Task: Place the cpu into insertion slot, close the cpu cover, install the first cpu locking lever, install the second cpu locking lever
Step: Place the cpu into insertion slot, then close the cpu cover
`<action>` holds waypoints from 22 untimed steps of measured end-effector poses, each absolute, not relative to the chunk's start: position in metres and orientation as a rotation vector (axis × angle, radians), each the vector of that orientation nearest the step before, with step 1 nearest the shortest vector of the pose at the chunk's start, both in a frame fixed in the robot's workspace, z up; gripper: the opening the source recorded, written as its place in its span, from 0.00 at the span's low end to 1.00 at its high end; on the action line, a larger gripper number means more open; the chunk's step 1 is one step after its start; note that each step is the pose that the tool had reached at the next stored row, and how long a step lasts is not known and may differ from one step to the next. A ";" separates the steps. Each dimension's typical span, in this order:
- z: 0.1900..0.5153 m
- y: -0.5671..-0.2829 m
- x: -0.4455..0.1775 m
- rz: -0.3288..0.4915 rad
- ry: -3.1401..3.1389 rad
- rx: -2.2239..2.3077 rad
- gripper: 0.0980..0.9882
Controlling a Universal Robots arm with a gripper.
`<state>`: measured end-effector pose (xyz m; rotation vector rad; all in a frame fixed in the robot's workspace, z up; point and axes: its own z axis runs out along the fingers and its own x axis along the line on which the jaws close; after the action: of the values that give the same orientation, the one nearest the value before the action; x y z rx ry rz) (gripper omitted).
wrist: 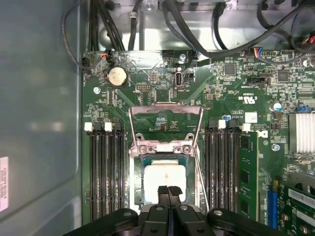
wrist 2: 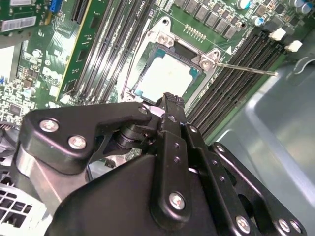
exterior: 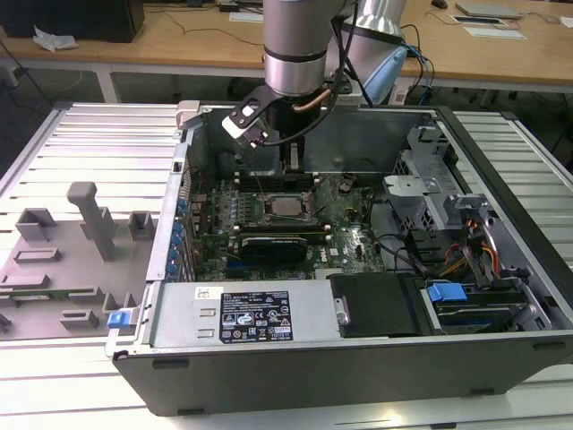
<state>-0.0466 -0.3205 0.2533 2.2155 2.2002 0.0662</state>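
Note:
The cpu [wrist: 165, 178] lies flat in the socket on the green motherboard, its pale silver top facing up; it also shows in the second wrist view [wrist 2: 165, 73] and the exterior view [exterior: 288, 208]. The cpu cover [wrist: 166, 109], a thin metal frame with an open centre, is swung back off the chip. Thin lever rods run along the socket's sides [wrist: 199, 164], and one sticks out sideways [wrist 2: 246, 69]. My gripper [wrist: 170, 191] hangs just above the chip's edge, its fingertips pressed together with nothing between them. It also appears in the other views [wrist 2: 170, 101] [exterior: 291, 168].
The motherboard sits deep inside an open computer case [exterior: 358, 358] with tall walls. Memory slots [wrist: 104, 167] flank the socket. A black finned card [exterior: 277, 242], cables [exterior: 466, 255] and a drive cage [exterior: 421, 193] crowd the case. Grey fixtures [exterior: 85, 224] stand on the table at the exterior view's left.

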 end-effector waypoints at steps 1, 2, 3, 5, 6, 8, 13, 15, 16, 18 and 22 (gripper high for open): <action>0.255 -0.321 -0.047 0.066 2.200 2.215 0.01; 0.258 -0.320 -0.047 0.066 2.200 2.215 0.01; 0.260 -0.320 -0.047 0.066 2.200 2.215 0.01; 0.265 -0.320 -0.047 0.066 2.200 2.216 0.01; 0.265 -0.320 -0.047 0.067 2.200 2.216 0.01; 0.265 -0.320 -0.047 0.067 2.200 2.215 0.01; 0.266 -0.320 -0.047 0.066 2.200 2.215 0.01; 0.266 -0.320 -0.047 0.066 2.200 2.215 0.01; 0.266 -0.320 -0.047 0.066 2.200 2.215 0.01; 0.266 -0.320 -0.047 0.066 2.200 2.215 0.01; 0.266 -0.320 -0.047 0.066 2.200 2.215 0.01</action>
<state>-0.0466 -0.3205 0.2661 2.2155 2.2002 0.0663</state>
